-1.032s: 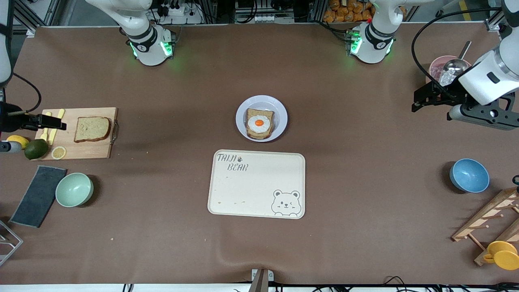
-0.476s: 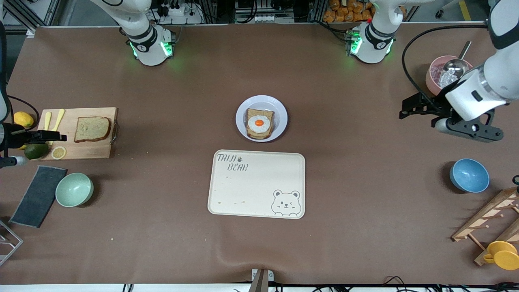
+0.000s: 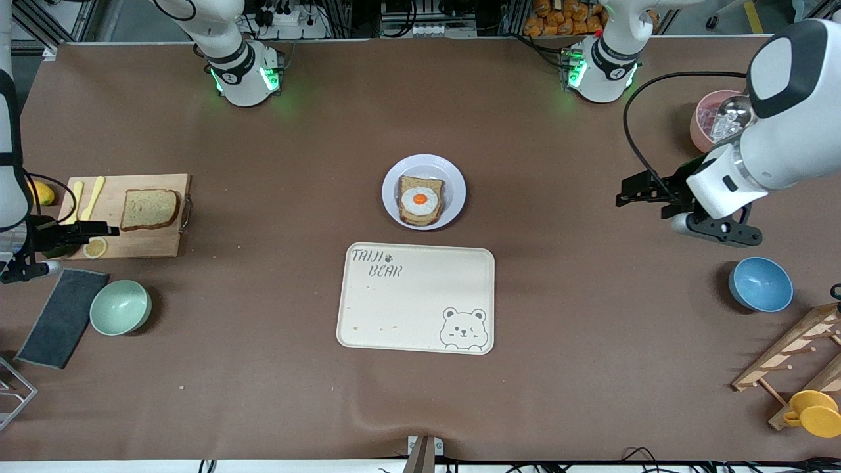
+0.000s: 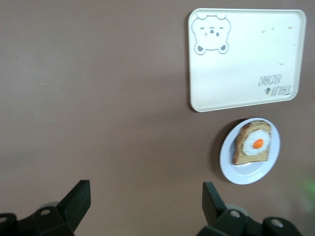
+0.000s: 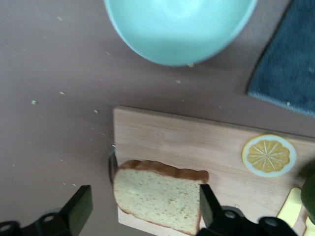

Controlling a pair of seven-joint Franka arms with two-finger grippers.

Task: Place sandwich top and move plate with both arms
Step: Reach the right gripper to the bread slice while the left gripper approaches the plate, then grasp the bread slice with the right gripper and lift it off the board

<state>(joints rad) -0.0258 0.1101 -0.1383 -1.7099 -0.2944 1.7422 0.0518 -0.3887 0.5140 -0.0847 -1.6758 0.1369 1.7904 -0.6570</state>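
Front view: sandwich top (image 3: 150, 209) lies on cutting board (image 3: 141, 240) at right arm's end of bench, untouched. Right claw (image 3: 98, 230) open, empty, over board edge beside slice. Plate (image 3: 453, 177) with egg bread (image 3: 420, 200) sits mid-bench, just above bear tray (image 3: 415, 315). Left claw (image 3: 640, 195) open, empty, over bare bench, well apart from plate.

Step, you judge: approach to pick slice. Next: centre your right claw over slice, descend, grip crust.

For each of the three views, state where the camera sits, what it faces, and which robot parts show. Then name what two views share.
Front view: high across the table, facing both bases; both arms, the plate and sandwich top show.
Left wrist view: on the left arm, looking down past the open left gripper at the plate and tray.
Right wrist view: on the right arm, looking down past the open right gripper at the sandwich top on the cutting board.
Shared: the front and left wrist views both show the plate.
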